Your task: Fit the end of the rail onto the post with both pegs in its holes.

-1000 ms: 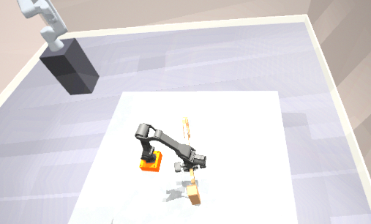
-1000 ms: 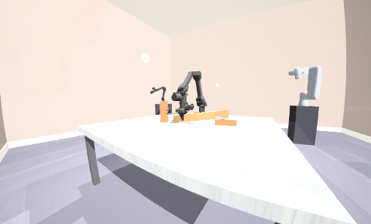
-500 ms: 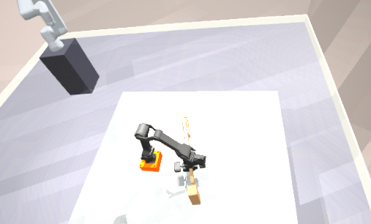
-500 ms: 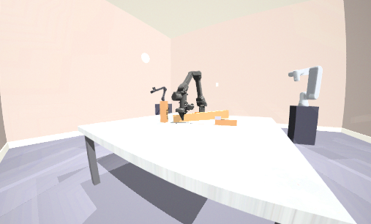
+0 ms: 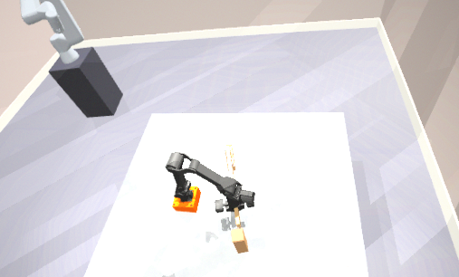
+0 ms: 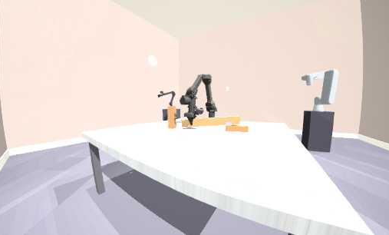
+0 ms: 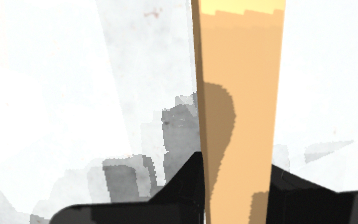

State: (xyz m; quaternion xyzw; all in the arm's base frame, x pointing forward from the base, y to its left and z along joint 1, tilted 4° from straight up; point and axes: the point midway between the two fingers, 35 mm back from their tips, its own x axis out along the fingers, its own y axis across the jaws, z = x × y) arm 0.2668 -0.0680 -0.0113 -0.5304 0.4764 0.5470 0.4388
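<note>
Left of the rail in the exterior view stands the post point(image 6: 172, 117), with the rail's point(image 6: 212, 121) near end just beside it, slightly raised. If the holes meet the pegs off line, the rail could jam or twist in the grip. The gripper point(image 7: 235, 192) is closed narrowly on the rail, fingers pressing its sides. Farther right, the rail's far end lies by the footboard block point(image 6: 236, 128); the bracket is unclear.

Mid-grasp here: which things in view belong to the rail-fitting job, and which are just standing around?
Part of the job:
- rail, clamped in the gripper
- post, near the rail's gripped end
- footboard block, at the rail's far end
- table, which carries them all

Just standing around:
- white arm on its dark pedestal, off the table
- small dark arm behind the post
</note>
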